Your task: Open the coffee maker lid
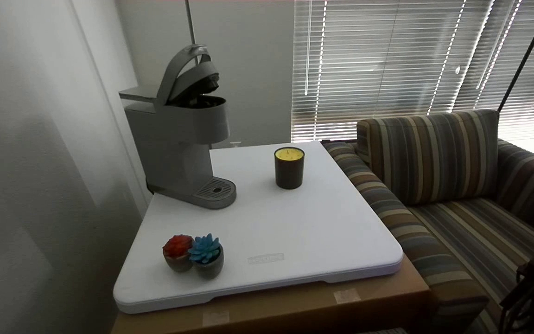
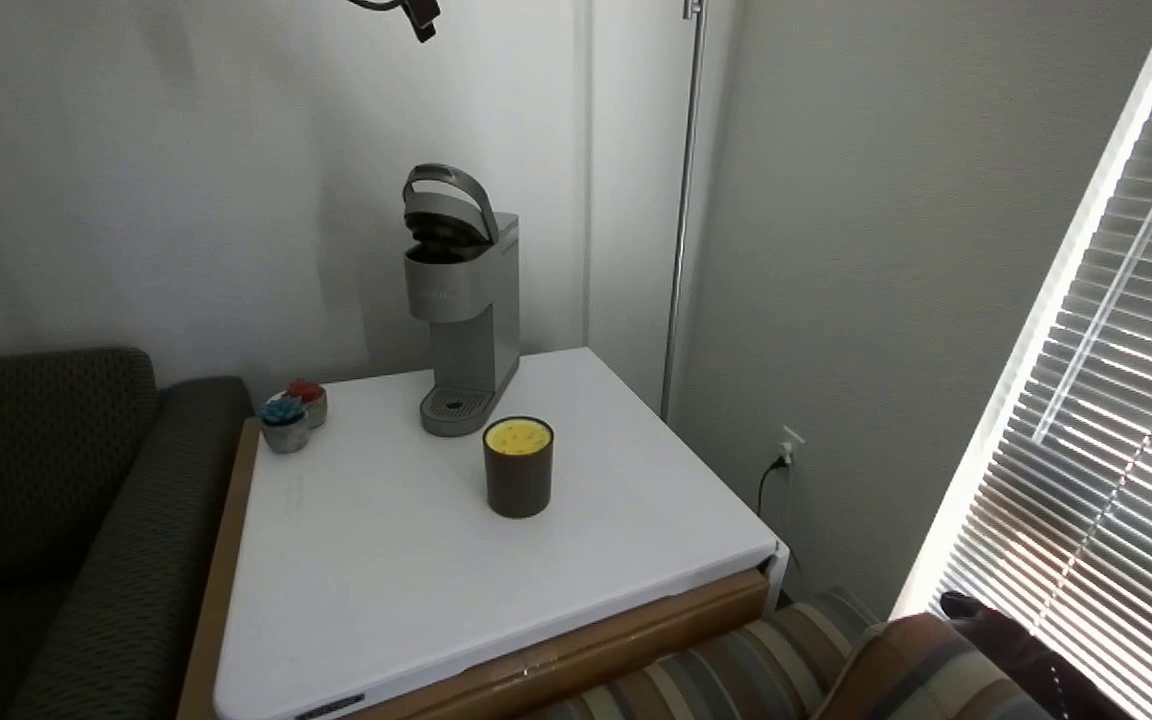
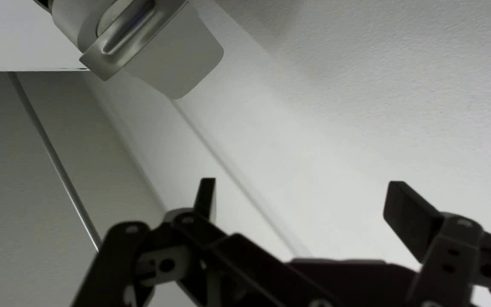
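The gray coffee maker [image 1: 169, 153] stands upright on the white tabletop, near the wall. It shows in both exterior views [image 2: 461, 290]. Its lid [image 1: 196, 78] is raised and tilted back, and the dark inside of the head is visible under it. The raised lid [image 2: 444, 208] has an arched handle above it. In the wrist view only the upper part of the machine [image 3: 181, 55] shows, at the top left. My gripper [image 3: 303, 181] is open and empty, apart from the machine, with white wall behind the fingers. A dark tip [image 2: 423, 18], perhaps of my gripper, shows at the top edge of the second exterior view.
A dark cup with a yellow top [image 1: 289, 169] stands on the white tabletop [image 1: 313, 222] beside the machine. Two small potted plants, red [image 1: 178, 250] and blue [image 1: 206, 257], stand near the tabletop's edge. A striped armchair [image 1: 429, 157] adjoins the table. Walls stand close behind the machine.
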You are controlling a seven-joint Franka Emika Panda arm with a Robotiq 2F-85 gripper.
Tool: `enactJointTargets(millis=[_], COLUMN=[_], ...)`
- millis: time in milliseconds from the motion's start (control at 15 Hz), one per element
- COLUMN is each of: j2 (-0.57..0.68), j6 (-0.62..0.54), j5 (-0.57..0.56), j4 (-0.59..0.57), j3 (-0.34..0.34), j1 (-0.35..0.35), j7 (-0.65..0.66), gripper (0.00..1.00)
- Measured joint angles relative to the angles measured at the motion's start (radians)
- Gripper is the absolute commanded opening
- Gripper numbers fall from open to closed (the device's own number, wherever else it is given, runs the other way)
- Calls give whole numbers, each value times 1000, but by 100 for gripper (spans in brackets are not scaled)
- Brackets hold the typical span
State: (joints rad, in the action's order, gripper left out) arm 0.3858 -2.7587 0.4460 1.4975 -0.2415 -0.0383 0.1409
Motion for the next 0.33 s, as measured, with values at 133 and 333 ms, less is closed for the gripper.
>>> enactJointTargets(millis=[133, 333], j2=[-1, -1], j6=[0, 0], j5=[2, 5], j4=[0, 0], j3=[0, 0], j1=[3, 6], j7=[0, 6], gripper=[100, 100])
